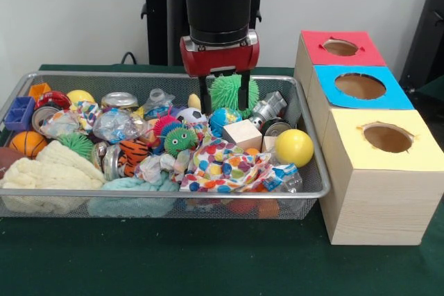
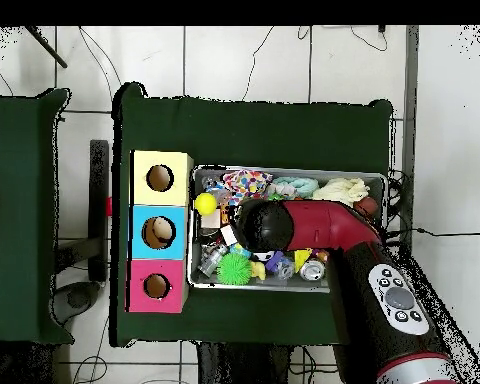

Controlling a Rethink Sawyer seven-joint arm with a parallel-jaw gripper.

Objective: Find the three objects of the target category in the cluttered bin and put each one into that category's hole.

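Claw-wise, from the front my gripper (image 1: 225, 96) is hanging over the back of the bin (image 1: 305, 192), two black fingers (image 1: 205, 95) pointing straight down with a gap between them and nothing pinched, so it's spread apart. A green spiky ball (image 1: 229, 90) sits right behind the fingers against the far mesh. The striped tiger plush (image 1: 134, 157) lies left of center, squeezed between a crushed can (image 1: 111, 161) and some crumpled plastic wrap (image 1: 151, 168), well apart from my fingers. A spotted cloth (image 1: 223, 164) sprawls across the middle front, a yellow ball (image 1: 294, 147) is near the right end, and a wooden cube (image 1: 242, 134) sits just left of it. The red-topped box with its hole (image 1: 340, 47) is the farthest of the three boxes, just past the bin's right end. From overhead my arm (image 2: 324, 228) covers the middle of the bin (image 2: 388, 181), so the claw itself is hidden there. The red box's hole (image 2: 156, 286) shows at the bottom of the box row, with the green spiky ball (image 2: 236, 268) near the bin's bottom edge in that view.
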